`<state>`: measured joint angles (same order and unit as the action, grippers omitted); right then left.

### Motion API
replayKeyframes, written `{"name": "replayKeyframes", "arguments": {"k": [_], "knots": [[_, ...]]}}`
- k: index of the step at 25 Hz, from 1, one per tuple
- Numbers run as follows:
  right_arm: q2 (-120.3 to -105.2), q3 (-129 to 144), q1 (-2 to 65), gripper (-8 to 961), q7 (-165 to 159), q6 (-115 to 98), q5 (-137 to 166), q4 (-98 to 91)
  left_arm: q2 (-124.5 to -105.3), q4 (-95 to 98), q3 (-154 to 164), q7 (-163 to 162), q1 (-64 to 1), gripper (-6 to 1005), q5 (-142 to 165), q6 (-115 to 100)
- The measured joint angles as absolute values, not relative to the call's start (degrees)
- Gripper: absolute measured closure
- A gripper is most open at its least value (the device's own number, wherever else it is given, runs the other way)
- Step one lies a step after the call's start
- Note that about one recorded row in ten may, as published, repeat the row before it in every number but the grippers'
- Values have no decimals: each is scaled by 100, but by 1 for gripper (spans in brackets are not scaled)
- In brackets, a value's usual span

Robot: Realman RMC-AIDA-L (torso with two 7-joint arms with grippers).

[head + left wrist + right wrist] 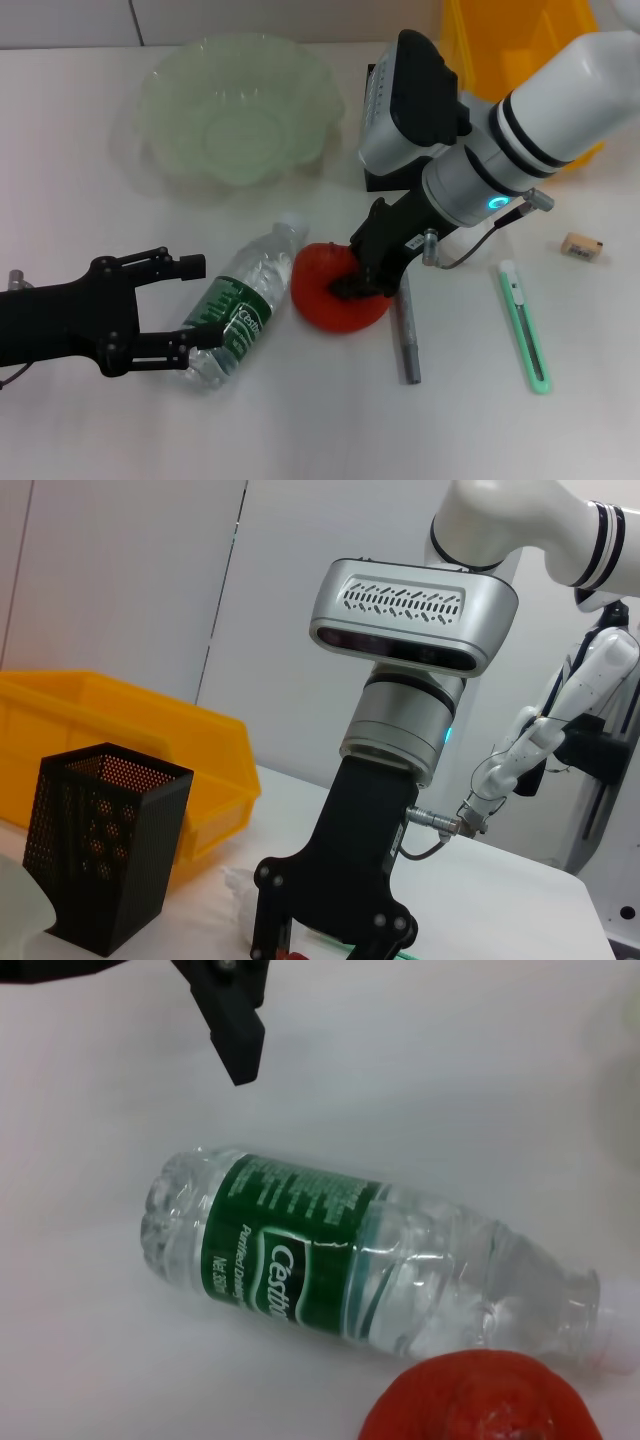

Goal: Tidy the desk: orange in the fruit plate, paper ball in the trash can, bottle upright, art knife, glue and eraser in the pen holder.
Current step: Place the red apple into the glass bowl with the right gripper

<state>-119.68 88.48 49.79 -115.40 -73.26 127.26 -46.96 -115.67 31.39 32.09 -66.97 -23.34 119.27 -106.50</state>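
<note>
Orange (335, 290): on the desk, touching the lying bottle (238, 305).
Right gripper (352, 283): we have it down on the orange; jaw grip hidden, cannot tell.
Left gripper (188, 308): jaws wide above the bottle, holding nothing.
Advice: we should seat squarely, lift straight, clear the bottle toward the plate (240, 110).

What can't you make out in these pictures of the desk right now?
- Right hand fingertips: in the head view they sit on the orange, so actual grip is unclear.
- Trash can and paper ball: not fully visible in the head view.
- Pen holder: mostly hidden behind the right arm in the head view.
- Bottle base: partly covered by the open left hand.
</note>
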Motion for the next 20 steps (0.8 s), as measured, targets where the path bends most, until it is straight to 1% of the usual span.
{"name": "replayKeyframes", "arguments": {"k": [1, 4, 6, 10, 16, 20], "knots": [[-11957, 8805, 4927, 690, -11540, -7419, 12726, -4810, -11567, 3146, 3206, -6698, -2338, 157, 11924, -10650], [-11947, 8760, 4823, 718, -11539, -7590, 12726, -5049, -11567, 3157, 3191, -6702, -2338, 157, 11919, -10651], [-11933, 8496, 4591, 736, -11547, -7959, 12762, -5595, -11566, 3166, 3173, -6704, -2338, 158, 11916, -10652], [-11925, 7930, 4451, 780, -11551, -8498, 12792, -6137, -11566, 3175, 3163, -6710, -2338, 158, 11888, -10652], [-11911, 6892, 4348, 801, -11553, -9164, 12774, -6980, -11566, 3173, 3164, -6705, -2337, 159, 11885, -10652], [-11920, 6444, 4309, 815, -11473, -8655, 12263, -7078, -11566, 3167, 3163, -6699, -2311, 160, 11882, -10651]]}}
